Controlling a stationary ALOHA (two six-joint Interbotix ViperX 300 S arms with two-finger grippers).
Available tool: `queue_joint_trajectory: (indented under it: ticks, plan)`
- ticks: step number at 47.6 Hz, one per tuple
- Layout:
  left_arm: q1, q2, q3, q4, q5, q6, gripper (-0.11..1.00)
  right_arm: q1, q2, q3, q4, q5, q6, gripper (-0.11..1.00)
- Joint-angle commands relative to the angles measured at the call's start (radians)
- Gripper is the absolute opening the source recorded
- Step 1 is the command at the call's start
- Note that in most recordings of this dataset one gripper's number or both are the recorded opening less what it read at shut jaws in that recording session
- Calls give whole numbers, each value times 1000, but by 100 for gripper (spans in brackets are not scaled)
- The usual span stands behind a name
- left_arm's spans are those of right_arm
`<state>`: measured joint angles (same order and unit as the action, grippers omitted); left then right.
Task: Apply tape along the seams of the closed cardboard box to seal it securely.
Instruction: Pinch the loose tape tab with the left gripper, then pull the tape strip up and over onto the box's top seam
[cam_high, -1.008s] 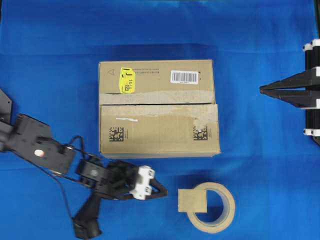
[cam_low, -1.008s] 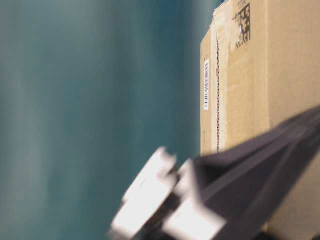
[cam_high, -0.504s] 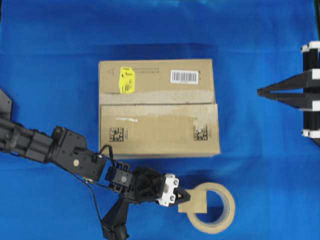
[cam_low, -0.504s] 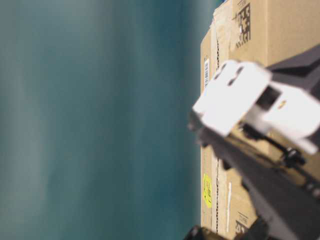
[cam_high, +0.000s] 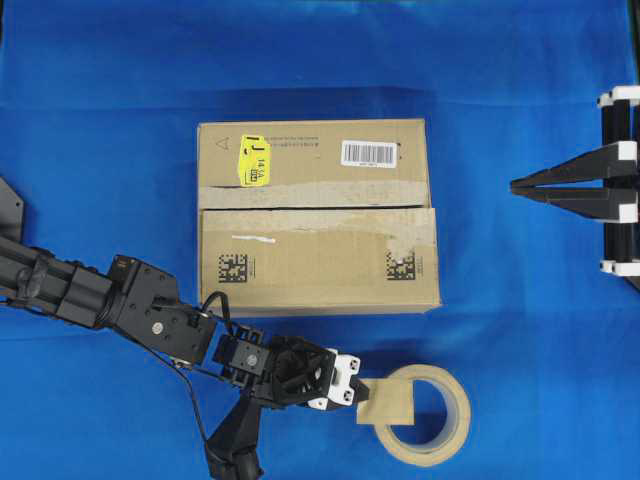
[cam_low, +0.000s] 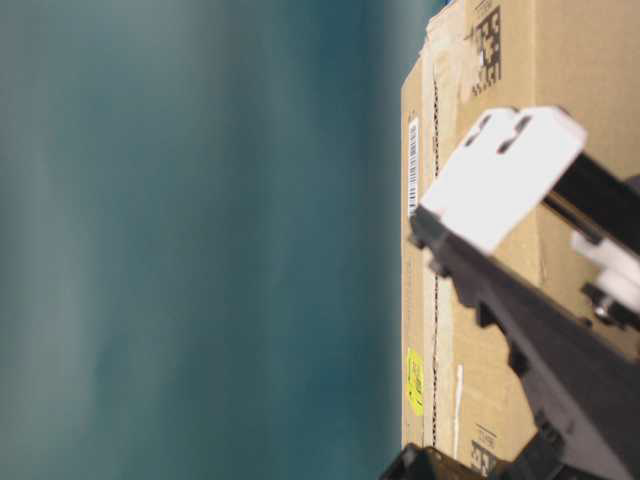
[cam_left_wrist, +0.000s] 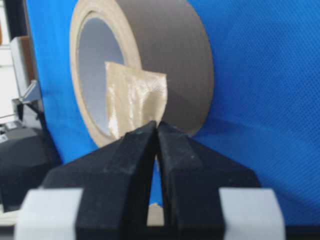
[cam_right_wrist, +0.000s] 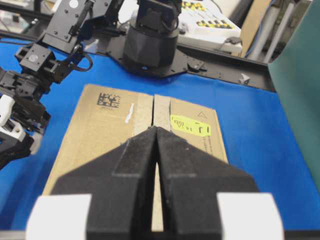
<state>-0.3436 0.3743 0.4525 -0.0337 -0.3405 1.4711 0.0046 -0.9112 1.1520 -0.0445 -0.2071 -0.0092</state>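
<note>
The left pincer (cam_high: 360, 391) is pinching the tape (cam_high: 388, 401), which lies over the roll (cam_high: 428, 415) below the box (cam_high: 318, 216). The right pincer (cam_high: 517, 186) is pressed together, well apart from the box.

The left arm reached in low from the left edge of the overhead view, stretched toward the bottom centre, its wrist rolled so the fingers lay side on. The left gripper (cam_high: 358, 391) was clamped on the tape (cam_high: 385, 404), jaws pressed together in the wrist view. The right arm stayed at the right edge, well apart, its gripper (cam_high: 515, 186) pointing level toward the middle with jaws fully together and holding nothing.
</note>
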Motion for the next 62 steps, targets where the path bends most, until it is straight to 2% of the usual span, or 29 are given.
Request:
queue_joint_trajectory:
  ticks: [1,21,40,46,62]
  plan:
    - [-3,-34,-9,-6,-6,-3,0,2,11,-14,-2,-3,3,0]
    - [-2,-130,-15,-5,6,14,0,3,20,-14,-2,-2,6,0]
    - [37,-210,-29,2,81,23,0,3,23,-14,0,0,8,0]
    - [69,-282,5,3,92,28,0,3,25,-12,-2,0,6,0]
    - [204,-480,132,3,101,112,0,3,26,-14,0,3,6,0]
